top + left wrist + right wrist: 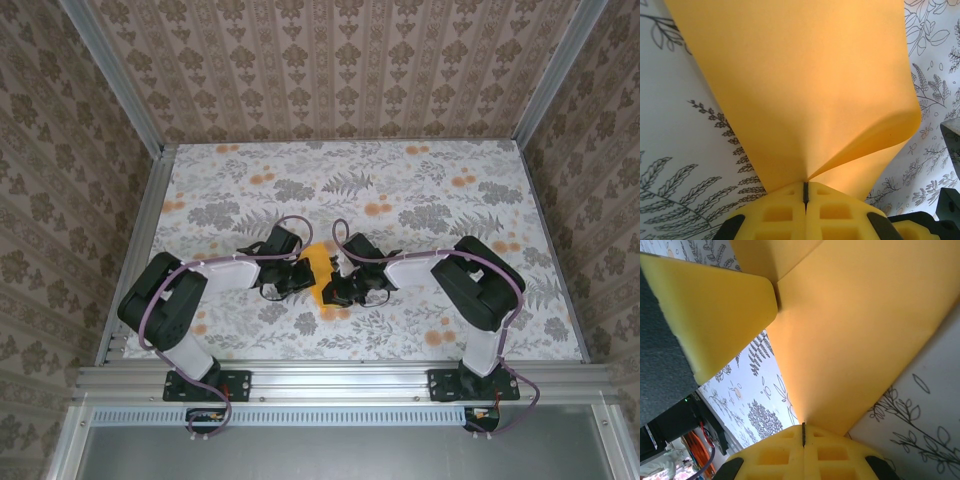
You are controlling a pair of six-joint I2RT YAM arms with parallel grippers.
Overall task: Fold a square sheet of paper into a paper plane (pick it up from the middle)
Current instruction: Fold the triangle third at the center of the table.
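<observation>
Two pincers meet near the front middle of the tabletop (400, 190), and the orange-yellow sheet of paper (318, 268) sits right between them, bent up off the floral print. Plenty of free surface lies behind the sheet and out to both sides. The patterned walls (300, 70) box the tabletop in at the back, left and right, and an aluminium rail (340, 378) runs along the near edge by the arm bases. Over to the left pincer (805, 192): its yellow jaws are pressed together with only a thin dark seam between them. The sheet rises straight out of that seam, pinched, and fans wide, its right edge curling over. Now the right pincer (803, 432): the jaws are closed just as tight, and a crease in the sheet runs down into the seam, so it is gripped here too. Fern and leaf drawings on the white cloth show past the paper's edges on both sides.
</observation>
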